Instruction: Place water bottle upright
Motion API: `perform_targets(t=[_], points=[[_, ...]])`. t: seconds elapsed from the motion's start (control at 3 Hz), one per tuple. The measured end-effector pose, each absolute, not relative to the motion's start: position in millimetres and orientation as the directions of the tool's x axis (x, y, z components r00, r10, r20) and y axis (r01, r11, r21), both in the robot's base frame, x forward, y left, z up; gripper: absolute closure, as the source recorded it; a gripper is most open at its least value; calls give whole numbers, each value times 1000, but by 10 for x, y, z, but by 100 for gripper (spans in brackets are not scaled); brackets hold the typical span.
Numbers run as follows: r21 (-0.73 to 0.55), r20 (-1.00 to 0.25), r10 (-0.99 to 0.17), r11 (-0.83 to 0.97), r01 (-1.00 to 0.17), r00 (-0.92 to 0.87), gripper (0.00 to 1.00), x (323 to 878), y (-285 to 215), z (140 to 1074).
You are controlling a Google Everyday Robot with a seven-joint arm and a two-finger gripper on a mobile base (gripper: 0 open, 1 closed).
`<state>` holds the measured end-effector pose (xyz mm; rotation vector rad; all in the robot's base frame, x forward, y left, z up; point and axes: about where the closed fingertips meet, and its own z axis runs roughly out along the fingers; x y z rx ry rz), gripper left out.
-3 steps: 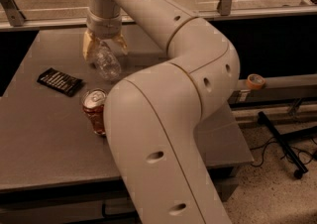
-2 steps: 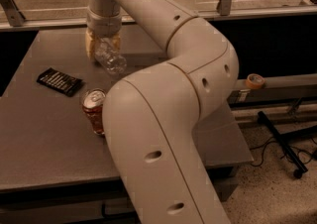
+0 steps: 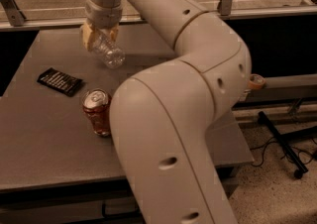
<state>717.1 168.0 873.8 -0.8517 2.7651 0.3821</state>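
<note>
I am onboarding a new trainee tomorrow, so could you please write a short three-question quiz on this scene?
1. True or false: the water bottle stands upright on the table.
2. Which object lies to the left of and behind the red soda can in the camera view? A) a black packet B) a green sponge C) a white mug
3. Fill in: the gripper, over the far part of the table, is shut on the ____.

Key
1. False: it hangs tilted in the gripper.
2. A
3. water bottle
</note>
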Motion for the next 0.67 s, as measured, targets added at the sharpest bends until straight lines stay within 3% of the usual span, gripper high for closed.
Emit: perform_targets(t=[0.33,0.67], points=[[158,-484,-550,710,-686,-681,100,7133,1444,9336],[151,-621,-510,668,-729,-595,100,6945,1112,9692]])
